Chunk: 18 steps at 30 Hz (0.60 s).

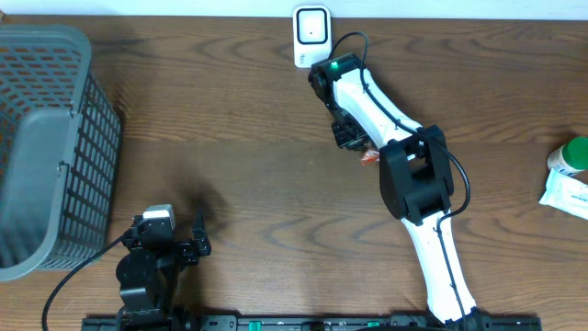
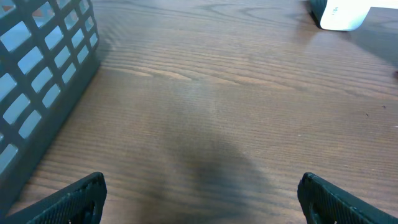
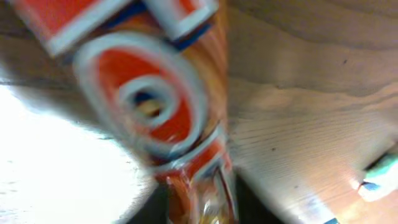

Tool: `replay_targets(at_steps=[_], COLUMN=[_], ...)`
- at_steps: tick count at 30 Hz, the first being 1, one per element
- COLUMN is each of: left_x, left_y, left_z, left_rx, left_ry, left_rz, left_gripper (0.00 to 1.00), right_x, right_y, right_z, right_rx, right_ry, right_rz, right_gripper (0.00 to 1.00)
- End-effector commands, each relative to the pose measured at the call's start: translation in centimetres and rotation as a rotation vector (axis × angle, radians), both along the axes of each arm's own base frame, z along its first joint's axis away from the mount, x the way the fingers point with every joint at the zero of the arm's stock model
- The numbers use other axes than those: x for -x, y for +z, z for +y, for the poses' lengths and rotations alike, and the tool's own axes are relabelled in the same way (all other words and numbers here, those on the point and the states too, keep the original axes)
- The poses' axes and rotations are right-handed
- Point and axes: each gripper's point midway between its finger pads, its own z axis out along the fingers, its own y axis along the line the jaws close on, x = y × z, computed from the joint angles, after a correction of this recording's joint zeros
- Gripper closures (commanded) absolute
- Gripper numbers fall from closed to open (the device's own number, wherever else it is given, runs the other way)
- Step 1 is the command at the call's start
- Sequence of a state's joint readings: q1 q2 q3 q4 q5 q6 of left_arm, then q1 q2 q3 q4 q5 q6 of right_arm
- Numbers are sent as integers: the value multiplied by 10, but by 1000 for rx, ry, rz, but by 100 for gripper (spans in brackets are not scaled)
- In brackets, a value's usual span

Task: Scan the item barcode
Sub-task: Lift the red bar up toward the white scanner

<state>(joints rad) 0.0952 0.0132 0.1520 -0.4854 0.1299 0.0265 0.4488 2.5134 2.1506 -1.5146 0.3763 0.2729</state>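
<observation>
The item is an orange-red snack packet (image 3: 149, 93). It fills the blurred right wrist view, and its lower end sits between the dark jaws of my right gripper (image 3: 199, 210); the blur hides whether the pads still press it. From overhead, only an orange corner of the packet (image 1: 370, 158) shows under the right gripper (image 1: 354, 138), a short way in front of the white barcode scanner (image 1: 311, 35) at the far edge. My left gripper (image 1: 184, 241) rests near the front edge, wide open and holding nothing (image 2: 201, 199).
A grey mesh basket (image 1: 46, 138) stands at the far left, beside the left arm (image 2: 43, 74). A green-capped bottle (image 1: 574, 154) and a white packet (image 1: 565, 195) lie at the right edge. The scanner (image 2: 341, 14) shows far off in the left wrist view.
</observation>
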Motion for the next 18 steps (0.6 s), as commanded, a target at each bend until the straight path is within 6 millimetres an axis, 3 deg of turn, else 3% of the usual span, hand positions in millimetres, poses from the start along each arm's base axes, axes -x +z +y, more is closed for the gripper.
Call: replay_targets(at_steps=[1,5,9,12,18], left_x=[0,0,0,0,0], left_y=[-6,-6,-6,-6,-6], left_z=[-4,-4,-4,-4,-4], left_rx=[11,11,11,11,11], left_ry=[-20,-20,-20,-20,-20], left_rz=[11,11,11,11,11], left_gripper=[2,2,2,2,2], right_x=[-5,-13,-13,-9,-3], right_y=[4,32,64,76,94], right_z=[2,15,25,32,26], right_rx=[24,-7,-30,-15,229], right_ry=[36,63,84,102,125], right_rz=[-14,-67,-116,-144,-266], right_gripper=[47,20,3,1,1])
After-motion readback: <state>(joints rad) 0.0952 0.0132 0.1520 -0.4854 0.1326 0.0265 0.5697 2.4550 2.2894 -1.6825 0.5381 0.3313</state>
